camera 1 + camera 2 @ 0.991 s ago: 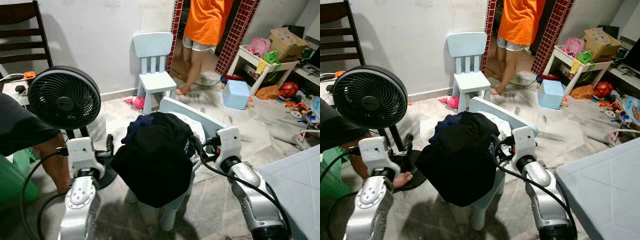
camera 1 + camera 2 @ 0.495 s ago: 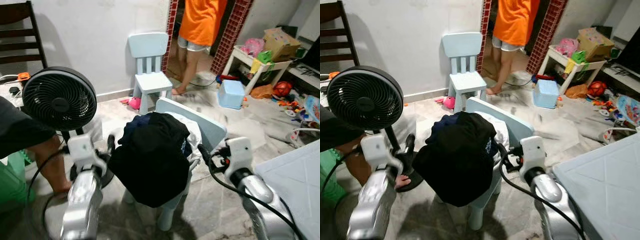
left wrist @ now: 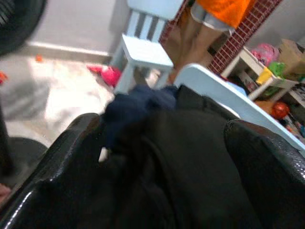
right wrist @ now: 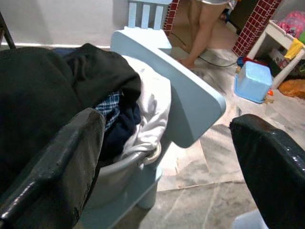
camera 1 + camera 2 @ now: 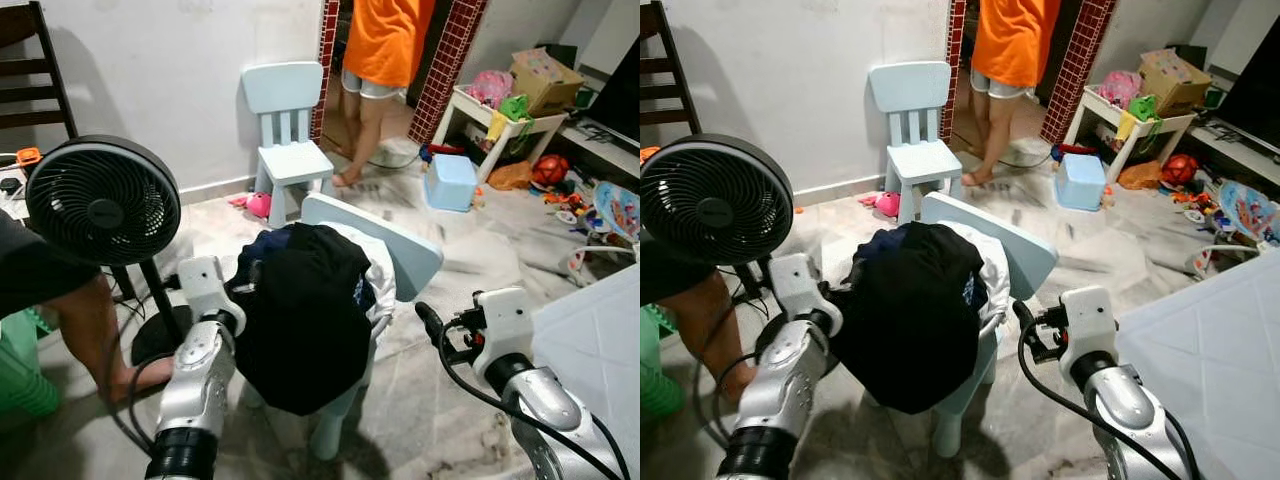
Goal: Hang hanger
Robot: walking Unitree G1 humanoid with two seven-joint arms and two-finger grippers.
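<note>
Black garment (image 5: 300, 315) heaped w/ clothes on pale-blue chair (image 5: 400, 250)

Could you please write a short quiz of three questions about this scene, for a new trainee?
1. True or false: the right claw is gripping the black garment.
2. What lies in the heap on the pale blue chair? A) toys B) clothes C) books
3. Fill in: the left claw is at the pile's side nearest the black ____.

Key
1. False: it is open, beside the chair, apart from the clothes.
2. B
3. fan
</note>
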